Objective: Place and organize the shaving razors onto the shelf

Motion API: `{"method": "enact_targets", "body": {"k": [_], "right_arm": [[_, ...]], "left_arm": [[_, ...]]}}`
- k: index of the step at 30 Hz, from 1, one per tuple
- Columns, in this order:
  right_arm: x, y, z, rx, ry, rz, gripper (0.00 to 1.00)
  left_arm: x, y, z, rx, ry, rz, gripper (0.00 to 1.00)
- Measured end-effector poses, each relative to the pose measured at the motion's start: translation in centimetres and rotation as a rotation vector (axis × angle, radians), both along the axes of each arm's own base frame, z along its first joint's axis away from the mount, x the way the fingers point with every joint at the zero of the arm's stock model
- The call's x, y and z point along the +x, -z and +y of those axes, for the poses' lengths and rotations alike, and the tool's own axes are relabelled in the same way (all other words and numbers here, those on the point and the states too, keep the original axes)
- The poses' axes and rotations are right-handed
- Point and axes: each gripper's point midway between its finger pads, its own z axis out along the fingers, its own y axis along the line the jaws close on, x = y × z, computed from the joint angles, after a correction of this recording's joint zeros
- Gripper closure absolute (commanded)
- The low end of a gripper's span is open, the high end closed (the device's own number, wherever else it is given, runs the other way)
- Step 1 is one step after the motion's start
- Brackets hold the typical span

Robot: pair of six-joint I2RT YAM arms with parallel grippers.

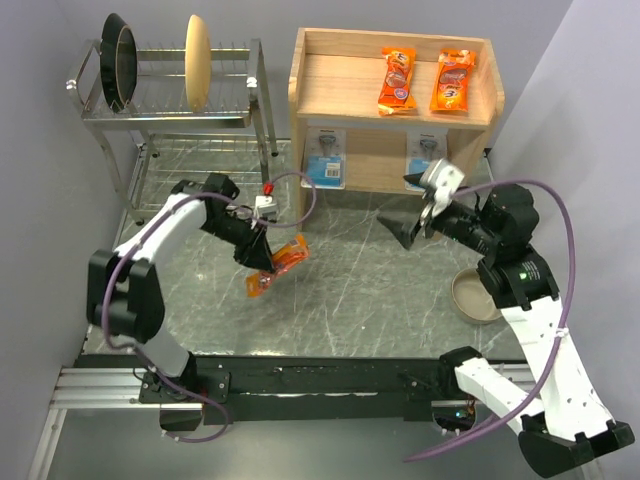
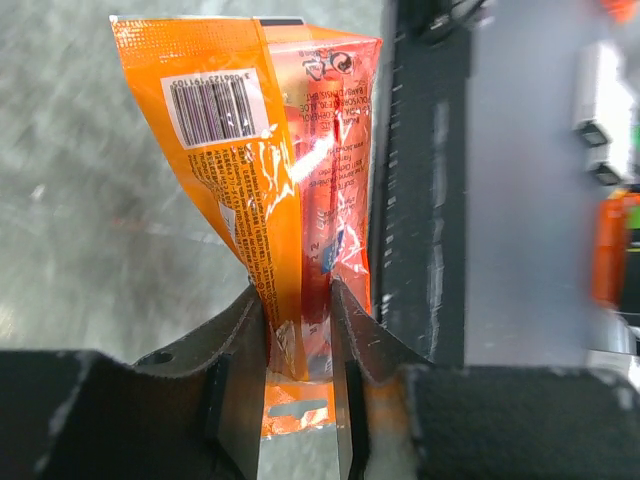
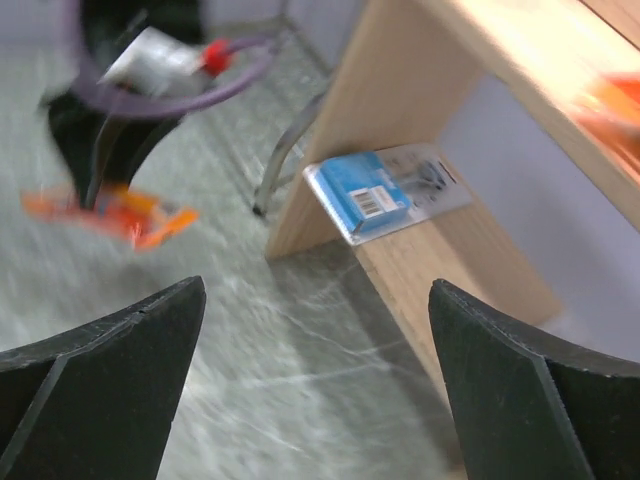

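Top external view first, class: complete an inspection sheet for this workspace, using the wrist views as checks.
Surface: grey marbled table.
Job's things: wooden shelf has two orange packets on its top tier and two blue cards on its lower tier.
Clutter: chrome dish rack holding a black pan and a beige plate; bowl beside the right arm.
Grippers: left gripper shut on third orange packet; right gripper open, empty.
Cables: purple cable loops off each arm.
Surroundings: grey walls.

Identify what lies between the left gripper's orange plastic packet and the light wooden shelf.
Bare grey tabletop, crossed by a purple cable loop; the top view shows it.
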Motion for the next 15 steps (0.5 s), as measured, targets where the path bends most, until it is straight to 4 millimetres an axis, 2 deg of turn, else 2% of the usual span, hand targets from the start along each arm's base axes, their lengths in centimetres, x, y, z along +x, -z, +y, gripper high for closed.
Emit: {"method": "enact_targets", "body": {"k": [3, 6, 10, 15], "right_arm": [[-1.1, 1.2, 1.2, -0.116, -0.108, -0.092, 0.00], [-2.5, 3.3, 3.4, -0.232, -0.244, -0.187, 0.00], [-4.1, 6.3, 6.2, -0.330, -0.402, -0.271, 0.00], [-5.1, 8.5, 9.0, -0.387, -0.542, -0.309, 0.00]], "left_arm": [[-0.1, -0.3, -1.0, -0.050, 0.036, 0.062, 0.76], [-1.3, -0.4, -1.7, -0.069, 0.069, 0.112, 0.76], [-2.7, -1.3, -2.9, -0.104, 0.114, 0.140, 0.76], [-3.3, -2.3, -3.7, -0.131, 0.140, 0.145, 0.76]]}}
